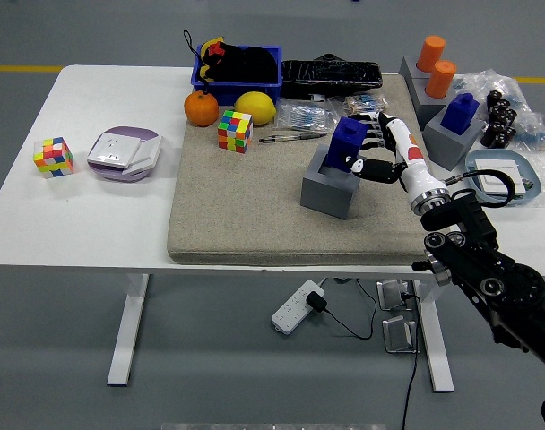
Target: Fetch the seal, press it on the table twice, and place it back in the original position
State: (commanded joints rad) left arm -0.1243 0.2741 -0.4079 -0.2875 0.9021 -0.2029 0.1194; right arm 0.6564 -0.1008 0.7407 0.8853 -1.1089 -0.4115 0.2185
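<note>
Blue plastic block-shaped seal [349, 143] sits in the grasp of the right hand [377, 150], fingers closed around its right side, directly over the square opening of the grey cube-shaped holder [329, 186]; its long axis runs roughly upright, top leaning slightly toward one o'clock. The holder rests on the beige felt mat [246, 215] near the mat's centre. At ten o'clock from the holder lies a multicoloured puzzle cube [235, 131].
</note>
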